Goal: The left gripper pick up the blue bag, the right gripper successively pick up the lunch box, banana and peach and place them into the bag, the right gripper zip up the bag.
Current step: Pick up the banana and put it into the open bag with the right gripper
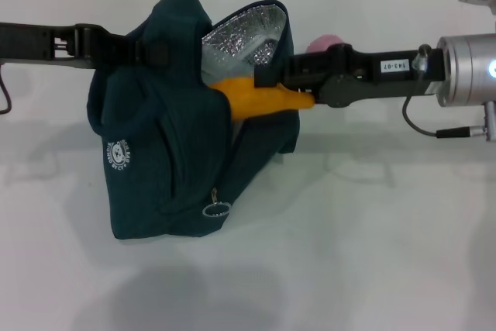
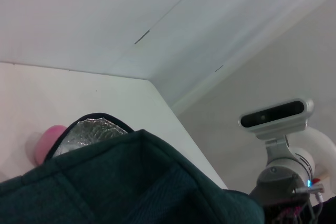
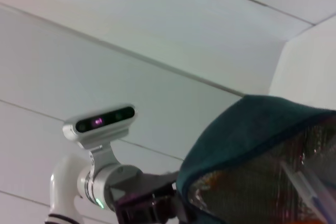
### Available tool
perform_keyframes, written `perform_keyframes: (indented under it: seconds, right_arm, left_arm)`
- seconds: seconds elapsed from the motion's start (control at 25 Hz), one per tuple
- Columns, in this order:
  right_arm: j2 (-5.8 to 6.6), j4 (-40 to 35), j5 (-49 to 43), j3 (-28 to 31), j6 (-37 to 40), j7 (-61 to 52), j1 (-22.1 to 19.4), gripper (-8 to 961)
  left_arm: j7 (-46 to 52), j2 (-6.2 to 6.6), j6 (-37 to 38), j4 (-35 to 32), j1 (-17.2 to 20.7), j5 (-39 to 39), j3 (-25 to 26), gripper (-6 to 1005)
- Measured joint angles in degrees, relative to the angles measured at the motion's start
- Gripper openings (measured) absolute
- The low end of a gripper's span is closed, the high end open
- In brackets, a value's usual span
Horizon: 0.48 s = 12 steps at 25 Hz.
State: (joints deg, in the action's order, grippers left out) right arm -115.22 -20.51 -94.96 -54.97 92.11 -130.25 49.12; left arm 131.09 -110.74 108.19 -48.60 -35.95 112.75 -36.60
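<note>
A plain white table (image 1: 372,253) carries the blue bag (image 1: 163,160), standing left of the middle, and the peach (image 1: 325,41) behind it, nearer the far edge.

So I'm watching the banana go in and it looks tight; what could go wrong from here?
1. The banana lies across the blue bag opening with the right tool shut on it; released there, it may hang on the edge rather than drop in.
2. The left tool holds the bag up by its top; a push from the banana could tug it loose.
3. The peach sits close behind the right arm and may get knocked.
</note>
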Motion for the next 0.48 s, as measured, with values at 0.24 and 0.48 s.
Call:
perform_keyframes:
  seconds: [0.24, 0.48]
  right_arm:
    - [0.0, 0.12, 3.29, 0.05, -0.18, 0.46, -0.56, 417]
    - [0.0, -0.15, 5.1, 0.05, -0.45, 0.85, -1.18, 446]
  left_arm:
    - [-0.03, 0.03, 0.0, 0.0, 0.23, 0.0, 0.0, 36]
    - [-0.05, 0.01, 0.0, 0.0, 0.34, 0.01, -0.03, 36]
